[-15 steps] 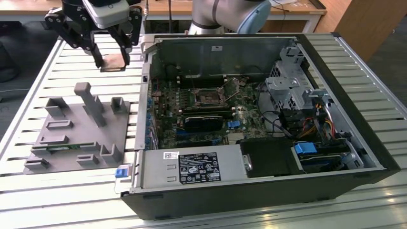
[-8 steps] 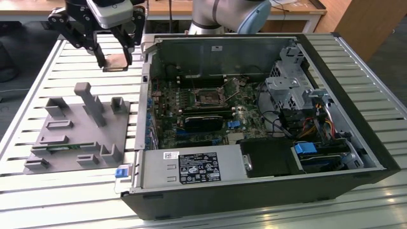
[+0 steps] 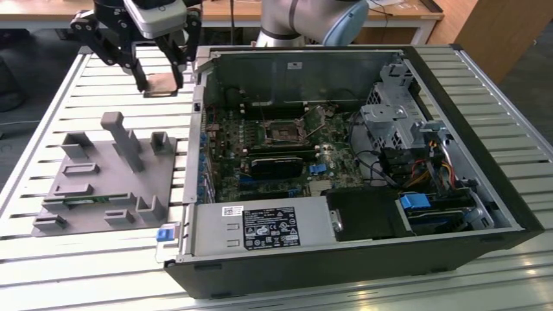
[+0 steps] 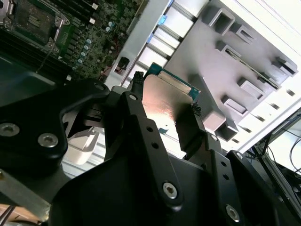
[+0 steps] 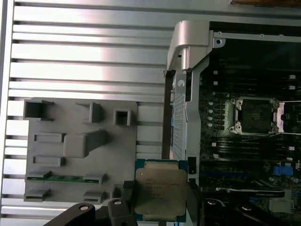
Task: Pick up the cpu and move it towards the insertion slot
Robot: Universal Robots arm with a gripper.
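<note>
Above slatted table, tool (image 3: 160,83) grips cpu (image 3: 162,85) flat, level.

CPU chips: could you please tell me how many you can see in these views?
1. The CPU is gripped between the fingers of the gripper, in the air between the grey fixture and the open computer case. Others may be hidden.

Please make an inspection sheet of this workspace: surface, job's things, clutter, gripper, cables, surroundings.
Surface: slatted metal table.
Job's things: cpu held in the air between the grey fixture and the open computer case; the empty socket sits on the motherboard.
Clutter: green memory strip lying in the fixture.
Gripper: gripper shut on the cpu, above the table.
Cables: coloured wire bundle inside the case.
Surroundings: wooden furniture behind the table.
</note>
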